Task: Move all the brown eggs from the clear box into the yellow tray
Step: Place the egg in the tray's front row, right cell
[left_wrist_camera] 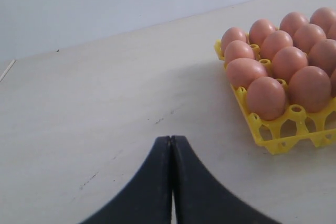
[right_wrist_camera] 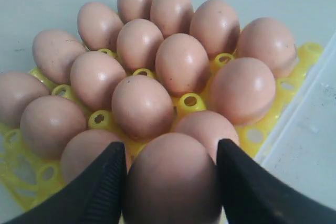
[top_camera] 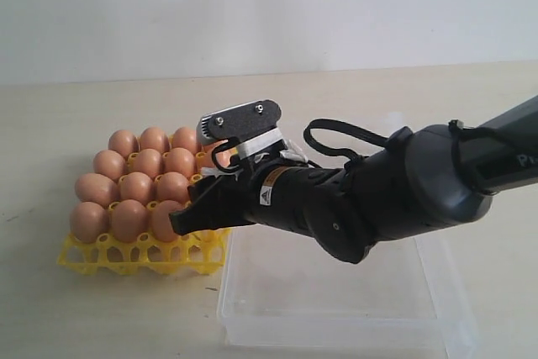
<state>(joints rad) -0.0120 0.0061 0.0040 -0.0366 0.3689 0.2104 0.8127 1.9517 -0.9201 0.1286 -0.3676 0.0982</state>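
You are just starting: the clear box looks empty and brown eggs fill most of the yellow tray. Your right end effector is clamped on one egg over the tray. Your left end effector hangs pressed together over the bench.

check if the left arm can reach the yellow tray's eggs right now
Probably yes: only bare table lies between the left pincer and the yellow tray. The right pincer, closed on a brown egg, is at its far side. The left pincer is shut and must open first.
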